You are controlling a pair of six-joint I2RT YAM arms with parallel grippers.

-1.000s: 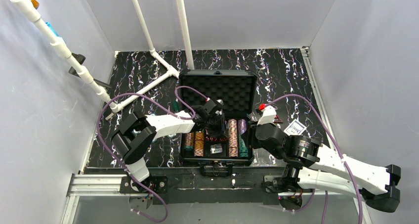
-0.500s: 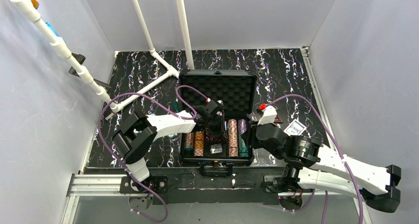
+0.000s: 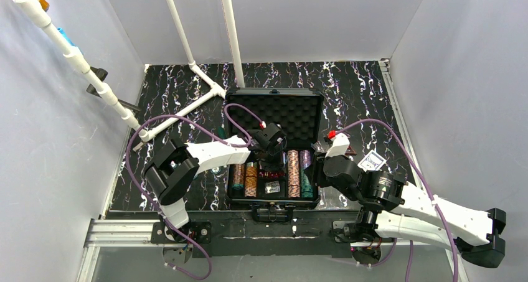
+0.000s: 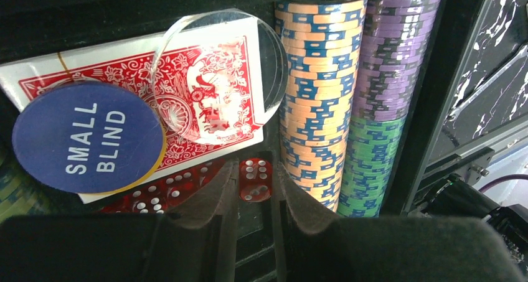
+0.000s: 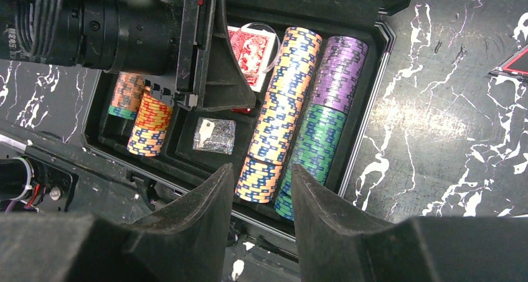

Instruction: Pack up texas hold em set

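Left wrist | left tool [image 4: 254,169] apparently pinching red die [image 4: 255,182] between its tips

Bright, even light; near edges blurred.
White walls [image 3: 436,20] spread the light and shadows are faint; the inside of the black case [image 3: 287,114] is dim. Wrist views show the chips [image 4: 317,89] sharp, blur the near fingers [image 4: 205,200], and a clear disc [image 4: 218,73] glints at its rim.

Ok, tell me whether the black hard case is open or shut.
Open: its foam-lined lid stands back, leaving the striped poker chips and red card deck exposed.
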